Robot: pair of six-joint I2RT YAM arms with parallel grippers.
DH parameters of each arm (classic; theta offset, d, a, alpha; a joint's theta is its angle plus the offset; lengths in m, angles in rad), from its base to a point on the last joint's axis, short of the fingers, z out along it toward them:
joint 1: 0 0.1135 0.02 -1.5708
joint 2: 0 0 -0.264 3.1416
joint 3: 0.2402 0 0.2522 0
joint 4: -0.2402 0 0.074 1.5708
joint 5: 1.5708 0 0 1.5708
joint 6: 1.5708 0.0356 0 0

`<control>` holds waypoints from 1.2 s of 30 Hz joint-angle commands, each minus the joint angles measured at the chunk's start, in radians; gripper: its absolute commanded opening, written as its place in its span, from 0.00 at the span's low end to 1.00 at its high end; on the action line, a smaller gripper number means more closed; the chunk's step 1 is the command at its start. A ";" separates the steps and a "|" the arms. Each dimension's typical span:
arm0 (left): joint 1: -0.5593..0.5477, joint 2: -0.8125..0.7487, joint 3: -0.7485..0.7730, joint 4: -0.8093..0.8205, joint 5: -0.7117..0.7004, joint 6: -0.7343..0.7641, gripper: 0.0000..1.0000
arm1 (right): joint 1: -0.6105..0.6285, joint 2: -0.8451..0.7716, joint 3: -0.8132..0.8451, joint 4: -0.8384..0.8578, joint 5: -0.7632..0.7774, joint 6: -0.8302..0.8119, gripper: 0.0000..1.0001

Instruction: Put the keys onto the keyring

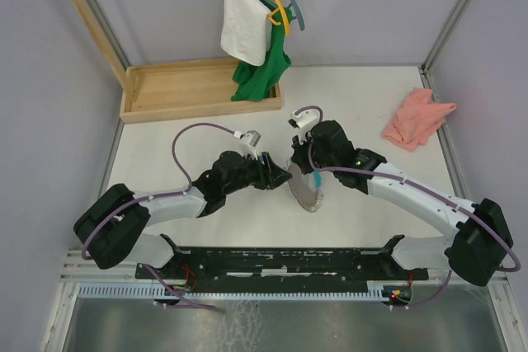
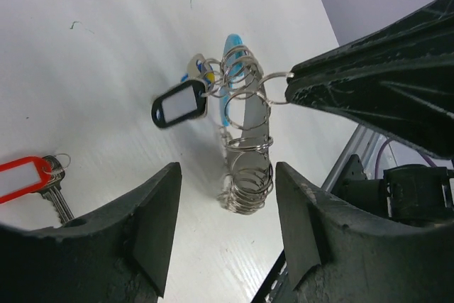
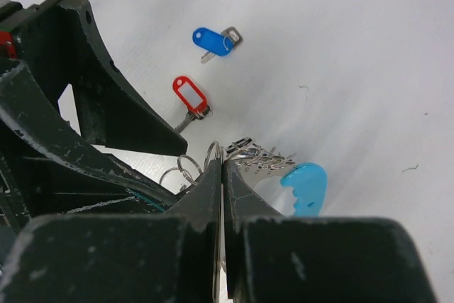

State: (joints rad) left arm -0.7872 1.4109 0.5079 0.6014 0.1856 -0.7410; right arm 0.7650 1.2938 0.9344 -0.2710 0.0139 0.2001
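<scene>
I have the right gripper (image 3: pixel 222 175) pinched flat together on one outer loop of the keyring (image 2: pixel 245 147), a thick stack of steel split rings threaded around a light blue plastic piece. From the left wrist camera I can see that loop caught at the very tip of the right fingers, pulled out sideways from the stack.

My left gripper (image 2: pixel 227 204) stands partly spread with nothing between its fingers. The keyring sits just beyond their tips, framed in the gap and not touched.

A black tag (image 2: pixel 179 104) hangs from the keyring on the side away from the right gripper. Its insert is white, and I can read no writing on it.

Neither key is on the keyring. The red-tagged key (image 3: pixel 191 94) lies flat on the white table (image 3: pixel 355 47) near the keyring, on the left gripper's side, with its metal blade pointing towards that gripper. Its tag has a pale label window, too small to read. The blue-headed key (image 3: pixel 211 40) lies farther from the keyring, past the red one and apart from it.

In the overhead view the arms hide both keys. A pink cloth (image 1: pixel 417 118) lies well away from the keyring beyond the right arm, and a wooden tray (image 1: pixel 198 92) sits at the far edge on the other side.
</scene>
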 commanded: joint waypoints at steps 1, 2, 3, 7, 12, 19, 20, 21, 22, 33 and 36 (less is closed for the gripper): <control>-0.002 -0.110 0.033 -0.030 -0.014 0.090 0.64 | 0.003 -0.096 0.010 0.103 -0.021 -0.048 0.01; -0.003 -0.131 0.032 -0.043 -0.014 0.104 0.65 | 0.003 -0.106 0.005 0.107 -0.025 -0.059 0.01; -0.003 -0.153 0.034 -0.058 -0.011 0.119 0.66 | 0.002 -0.116 -0.001 0.115 -0.030 -0.074 0.01; -0.001 -0.220 0.055 -0.112 0.039 0.188 0.69 | 0.002 -0.142 -0.030 0.162 -0.067 -0.108 0.01; -0.002 -0.209 0.073 -0.150 0.072 0.250 0.70 | 0.002 -0.135 -0.055 0.205 -0.125 -0.109 0.01; 0.001 -0.294 0.040 -0.171 0.074 0.339 0.69 | 0.002 -0.154 -0.089 0.203 -0.159 -0.147 0.01; 0.005 -0.308 0.039 -0.177 0.079 0.357 0.68 | 0.002 -0.159 -0.092 0.199 -0.165 -0.165 0.01; 0.007 -0.321 0.036 -0.178 0.085 0.371 0.68 | 0.002 -0.167 -0.095 0.193 -0.164 -0.179 0.01; 0.010 -0.333 0.034 -0.176 0.090 0.382 0.68 | 0.002 -0.175 -0.097 0.189 -0.166 -0.197 0.01; 0.054 -0.334 0.038 -0.086 0.173 0.488 0.61 | 0.002 -0.264 -0.062 0.078 -0.157 -0.305 0.01; 0.056 -0.306 0.045 -0.066 0.218 0.513 0.59 | 0.002 -0.247 -0.011 -0.003 -0.173 -0.290 0.01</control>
State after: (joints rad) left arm -0.7399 1.0786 0.5358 0.4454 0.3309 -0.3130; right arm 0.7650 1.0561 0.8219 -0.2218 -0.1532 -0.0769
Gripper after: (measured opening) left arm 0.600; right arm 0.015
